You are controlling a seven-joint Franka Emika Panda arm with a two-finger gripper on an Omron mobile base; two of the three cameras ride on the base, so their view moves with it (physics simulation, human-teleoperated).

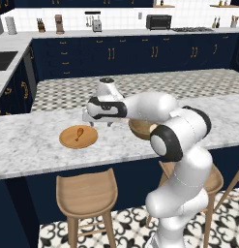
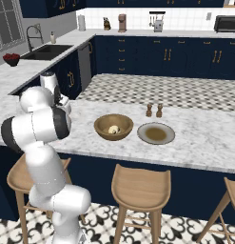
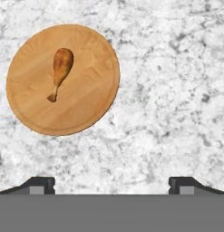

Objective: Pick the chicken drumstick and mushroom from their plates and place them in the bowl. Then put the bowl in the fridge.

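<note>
The chicken drumstick (image 3: 60,72) lies on the flat wooden plate (image 3: 86,104), thick end up in the hand view. My gripper (image 3: 111,186) hovers open over bare marble just right of that plate (image 1: 67,140), with nothing between its fingertips (image 3: 38,185). In the left base view the gripper (image 1: 97,122) hangs above the plate's far right edge, near the drumstick (image 1: 79,133). The mushroom (image 2: 113,129) rests inside the deep wooden bowl (image 2: 102,125). Right of the bowl sits the grey-rimmed plate (image 2: 156,134), holding nothing. My arm hides part of the bowl (image 1: 139,129) in the left base view. The fridge is out of view.
Two small brown shakers (image 2: 154,110) stand behind the grey plate. Wooden stools (image 1: 87,193) line the near side of the marble island (image 1: 29,145). A sink (image 2: 47,50) and dark navy cabinets run along the far counters.
</note>
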